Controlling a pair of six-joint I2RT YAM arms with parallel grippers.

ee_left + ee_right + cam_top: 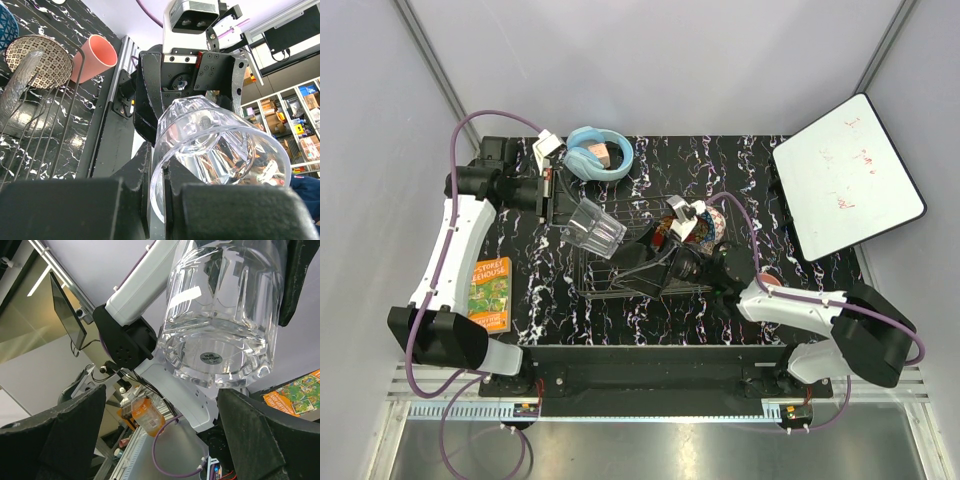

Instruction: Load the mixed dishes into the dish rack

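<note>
My left gripper (161,200) is shut on the rim of the clear tumbler (220,145), one finger inside the glass and one outside. The tumbler (592,228) hangs tilted above the left end of the dish rack (600,285). My right gripper (630,258) stands wide open just below and right of it; in the right wrist view the tumbler's thick base (217,357) faces me, ahead of my spread fingers (65,435). A beige lattice bowl (37,62), a clear glass bowl (17,82) and a blue patterned bowl (7,25) sit in the rack (75,100). A pink cup (95,57) lies beside it.
Light-blue headphones (600,155) lie at the back of the black marbled table (535,310). A white board (845,180) rests at the back right. A green and orange book (490,293) lies at the front left.
</note>
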